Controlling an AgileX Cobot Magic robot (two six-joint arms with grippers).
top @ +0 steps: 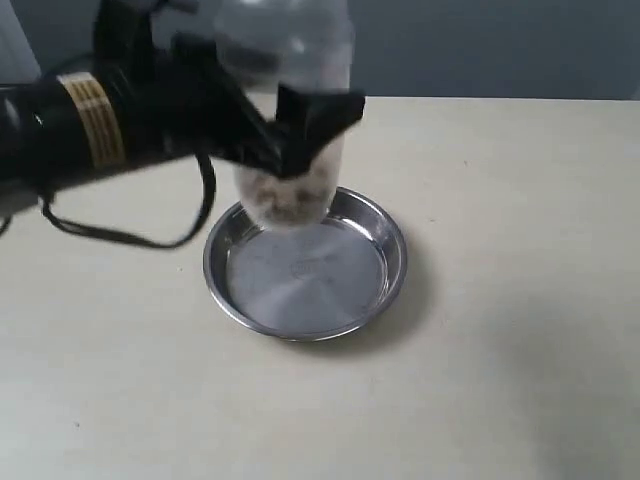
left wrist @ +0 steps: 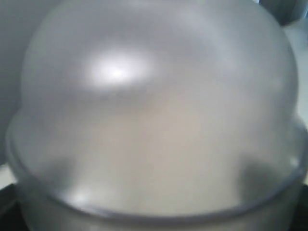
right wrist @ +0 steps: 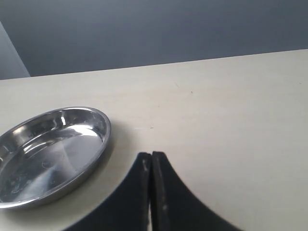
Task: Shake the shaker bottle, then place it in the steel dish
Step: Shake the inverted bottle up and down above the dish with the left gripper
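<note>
Exterior view has the left gripper point(top: 300, 135) reaching in from 9 o'clock, its jaws clenched around the middle of the shaker bottle point(top: 288, 200). The bottle hangs upright over the steel dish point(top: 395, 262) at about the dish's 11 o'clock. Its base, with the brownish grains gathered in it, lines up with the far rim rather than the flat centre. It floats well clear of the rim. Left wrist view is filled by the bottle's frosted dome point(left wrist: 154, 110).

The main risk, as I judge it, is the placement. If the bottle goes straight down from here, its base could land half on the raised rim. It would then tip on release or kick the dish across the table point(top: 500, 330). It should shift toward 5 o'clock first, to the stamped centre. If more shaking is due, doing it this high should clear the rim.

A black cable point(top: 120, 237) hangs in a loop from the left arm just beyond the dish's 9 o'clock and could drag against the rim when the arm moves. Right wrist view shows the right gripper point(right wrist: 151, 166) with jaws pressed together on nothing, low over the table point(right wrist: 231, 106) and apart from the dish point(right wrist: 107, 132), so it blocks nothing. Nothing lies inside the dish.
</note>
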